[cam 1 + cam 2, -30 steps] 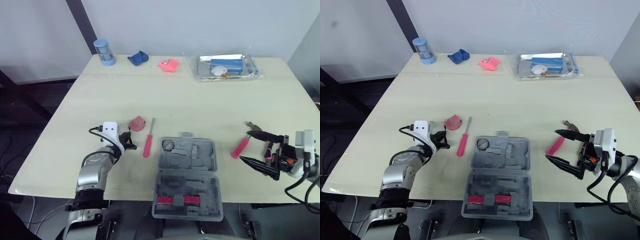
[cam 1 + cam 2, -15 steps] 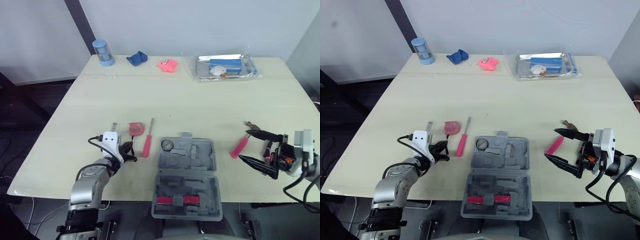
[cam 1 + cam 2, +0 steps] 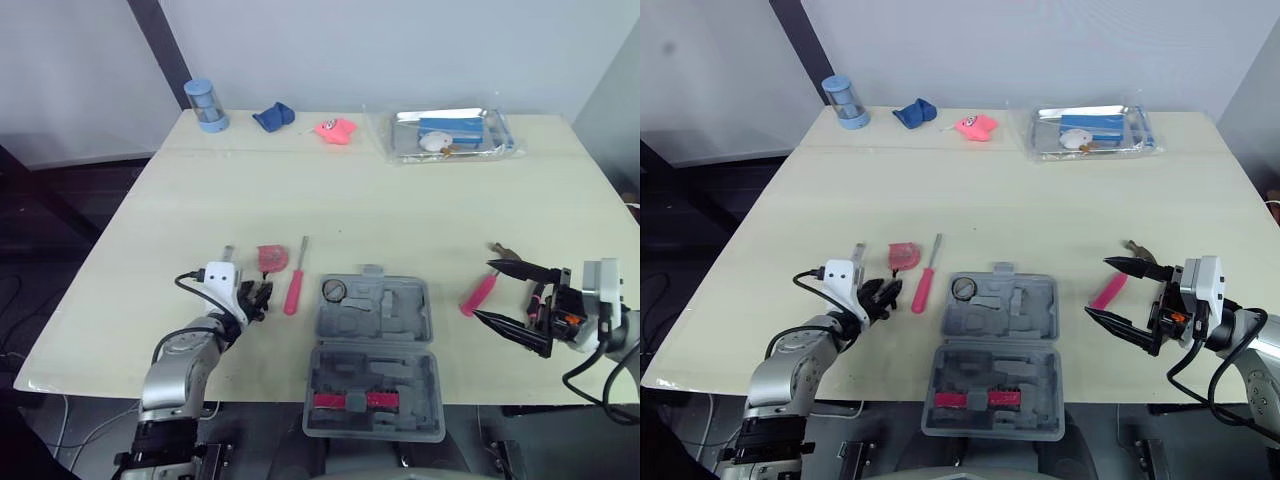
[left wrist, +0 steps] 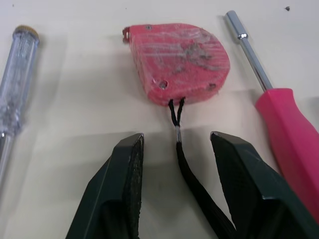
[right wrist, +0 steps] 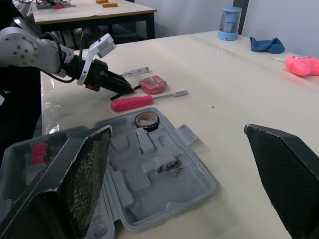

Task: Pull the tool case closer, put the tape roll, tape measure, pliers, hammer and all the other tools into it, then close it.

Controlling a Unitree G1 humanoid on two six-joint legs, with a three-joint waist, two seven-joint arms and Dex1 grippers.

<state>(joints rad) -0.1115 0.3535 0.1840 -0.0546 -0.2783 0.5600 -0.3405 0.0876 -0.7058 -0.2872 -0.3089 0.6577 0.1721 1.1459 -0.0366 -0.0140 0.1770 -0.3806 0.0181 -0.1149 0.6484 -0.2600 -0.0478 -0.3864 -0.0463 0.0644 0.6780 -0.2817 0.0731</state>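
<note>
The grey tool case (image 3: 376, 345) lies open at the table's front edge, with the tape roll (image 3: 335, 290) in one of its pockets. The red tape measure (image 4: 179, 62) lies just ahead of my left gripper (image 4: 174, 149), which is open with the measure's black strap between its fingers and holds nothing. A pink screwdriver (image 3: 294, 285) lies beside the measure on the case side, and a clear-handled screwdriver (image 4: 17, 74) on the other. My right gripper (image 3: 1097, 287) stands wide open to the right of the case, over the pink-handled hammer (image 3: 482, 290). Something pink (image 3: 540, 300) lies under that gripper.
Along the far edge stand a blue cup (image 3: 205, 103), a blue cloth (image 3: 272, 116), a pink toy (image 3: 337, 130) and a clear tray (image 3: 450, 133) with small items. The case lid (image 3: 375, 400) overhangs the front table edge.
My left arm has drawn back toward the front edge, uncovering the clear-handled screwdriver, and its fingers have spread. The right gripper has barely moved.
</note>
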